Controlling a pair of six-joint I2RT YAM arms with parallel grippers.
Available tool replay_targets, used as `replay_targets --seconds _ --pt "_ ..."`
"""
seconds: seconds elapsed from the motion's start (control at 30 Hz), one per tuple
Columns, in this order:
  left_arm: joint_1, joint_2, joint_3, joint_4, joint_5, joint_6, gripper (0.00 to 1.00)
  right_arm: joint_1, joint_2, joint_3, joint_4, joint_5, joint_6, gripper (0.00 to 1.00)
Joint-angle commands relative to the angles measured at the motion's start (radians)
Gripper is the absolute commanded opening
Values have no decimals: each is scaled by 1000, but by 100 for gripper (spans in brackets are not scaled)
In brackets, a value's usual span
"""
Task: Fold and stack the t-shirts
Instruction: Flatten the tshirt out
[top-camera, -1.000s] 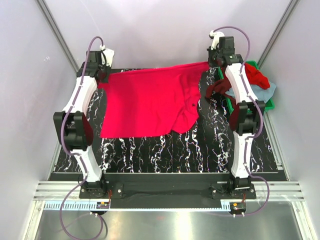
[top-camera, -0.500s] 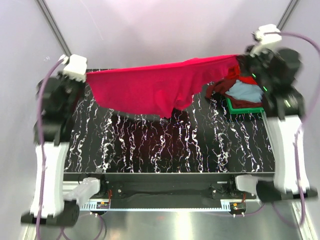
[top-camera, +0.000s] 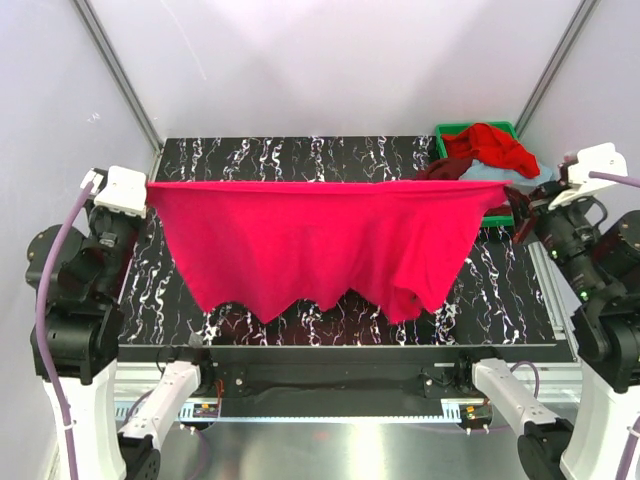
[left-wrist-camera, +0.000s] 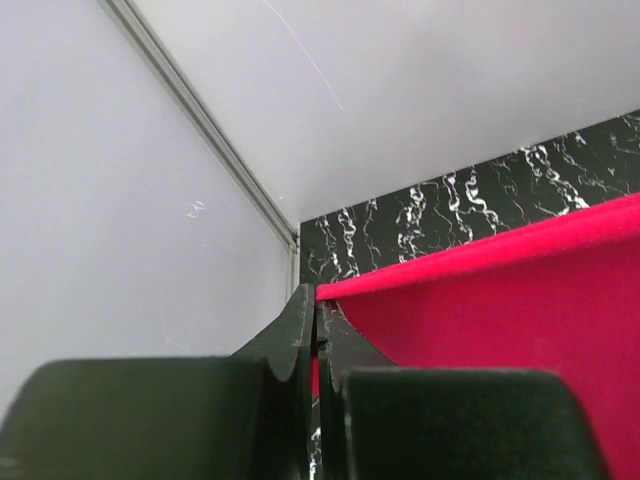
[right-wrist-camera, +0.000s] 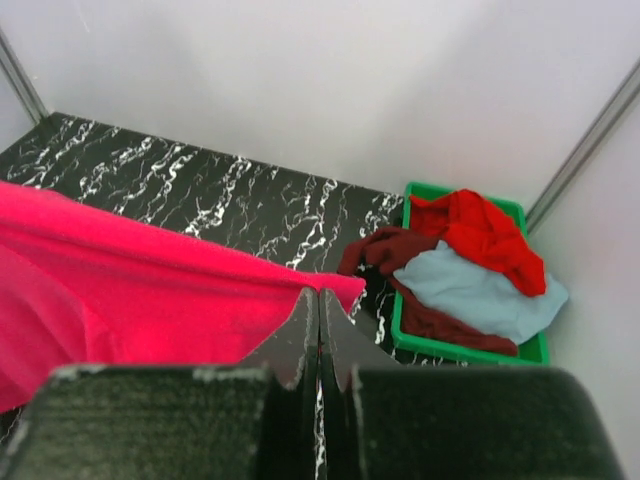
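Pale grey walls on three sides, and below them one black, white-veined surface (top-camera: 300, 150). Four t-shirts in all, counted across the views. One crimson-pink t-shirt (top-camera: 320, 240) up off the surface, stretched wide in the air between two hands, top edge taut and nearly level from left to right. Hangs down from that edge in uneven points over the near part of the surface; cannot tell whether the lowest points touch it. Left hand (left-wrist-camera: 317, 310) at the shirt's left top corner, fingers pressed together on a pinch of crimson cloth, seen close from the left wrist. Right hand (right-wrist-camera: 320, 305) at the right top corner, likewise clamped tight on the cloth, with a small tip of fabric poking past the fingers. Two arms, one out at each side of the surface, both raised. Three other shirts heaped at the far right corner in one green bin (right-wrist-camera: 450, 350): one brighter red t-shirt (right-wrist-camera: 480, 235) crumpled on top toward the back, one light blue-grey t-shirt (right-wrist-camera: 475, 290) lying just in front of it, one dark maroon t-shirt (right-wrist-camera: 385, 250) under both and spilling over the bin's left wall onto the surface. All three unfolded, touching one another, apart from the stretched shirt.
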Motion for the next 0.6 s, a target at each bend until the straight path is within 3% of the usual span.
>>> replay_targets --seconds 0.0,0.1,0.33,0.57 --pt "11 27 57 46 -127 40 0 -18 41 126 14 165 -22 0" --pt "11 99 94 79 -145 63 0 -20 130 177 99 185 -44 0" --pt "11 176 -41 241 -179 110 0 -18 296 111 357 228 -85 0" --pt "11 212 69 151 -145 49 0 -18 335 134 273 164 14 0"
